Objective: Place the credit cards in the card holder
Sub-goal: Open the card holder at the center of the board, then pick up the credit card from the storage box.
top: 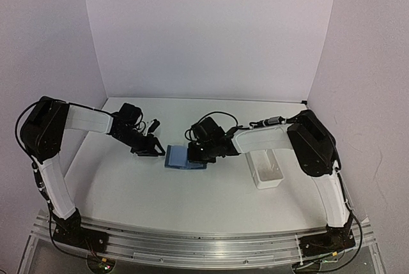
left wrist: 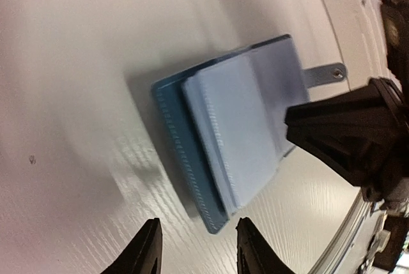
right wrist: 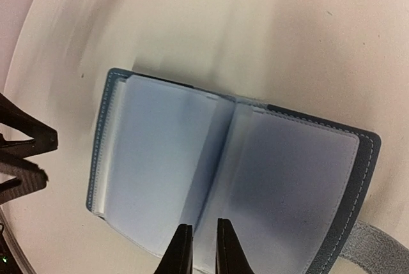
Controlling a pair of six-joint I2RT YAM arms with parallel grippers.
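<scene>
**Blue wallet lies open between two claws**

The wallet (right wrist: 223, 172) lies open on the white tabletop (top: 192, 200), near the middle. Its light blue inside faces up. The dark blue cover shows around the edges. A short strap (left wrist: 323, 75) sticks out from one edge and lies flat.

The left claw (left wrist: 199, 223) hangs low just beside the wallet's left edge. Its two fingers are apart, and nothing is between them.

The right claw (right wrist: 203, 224) is right over the fold in the middle of the wallet. Its fingers are almost together, with only a thin gap. I cannot tell if it pinches a page.

A long white tray (top: 268, 181) sits to the right, apart from the wallet.
</scene>
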